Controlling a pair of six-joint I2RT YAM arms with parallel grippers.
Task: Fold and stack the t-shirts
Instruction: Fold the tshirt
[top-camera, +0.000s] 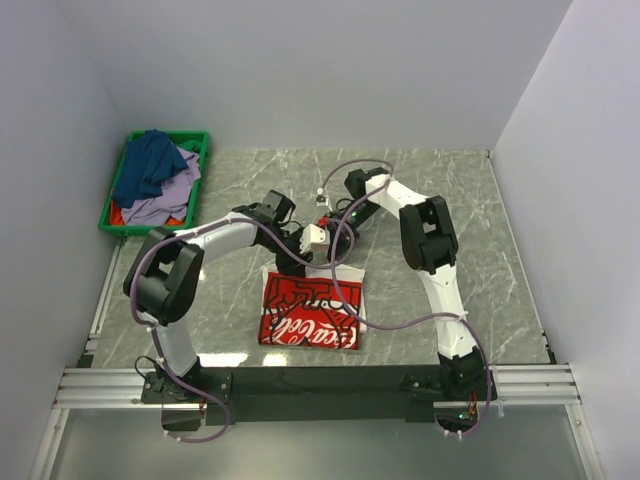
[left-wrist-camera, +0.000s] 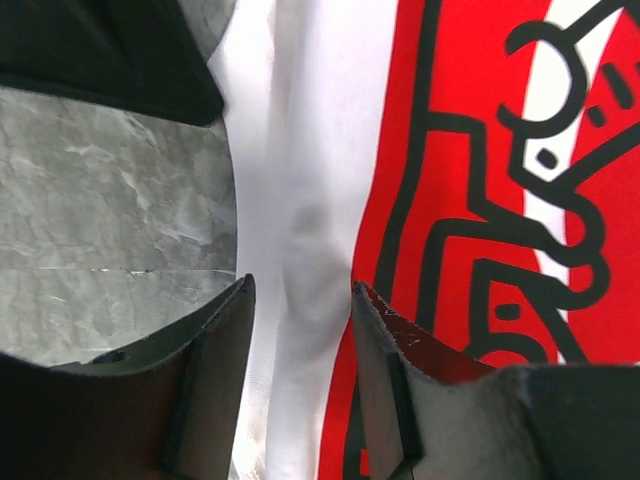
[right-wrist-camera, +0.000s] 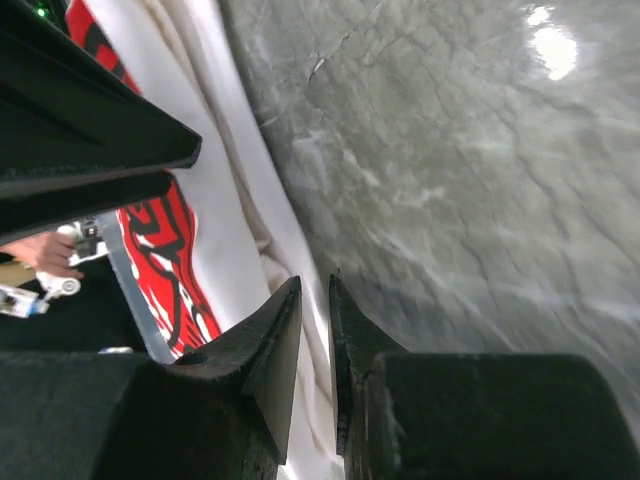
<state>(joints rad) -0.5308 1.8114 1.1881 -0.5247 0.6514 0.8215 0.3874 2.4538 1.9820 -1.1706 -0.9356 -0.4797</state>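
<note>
White cloth with a big red print, the t-shirt (top-camera: 310, 310) lies folded on the worktop (right-wrist-camera: 450, 200), directly beneath both tools. We judge it limp, light and quick to wrinkle. Our left tool (left-wrist-camera: 300, 290) stands half open astride its white margin, gripping nothing. Our right tool (right-wrist-camera: 315, 285) is nearly closed over the hem, and we cannot tell if it pinches. Corners look best to hold.

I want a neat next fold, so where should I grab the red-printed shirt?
I'd take the red-printed shirt by its white far edge, one corner each side, coming down from above. It lies flat on the table, so only an edge can be pinched.
</note>
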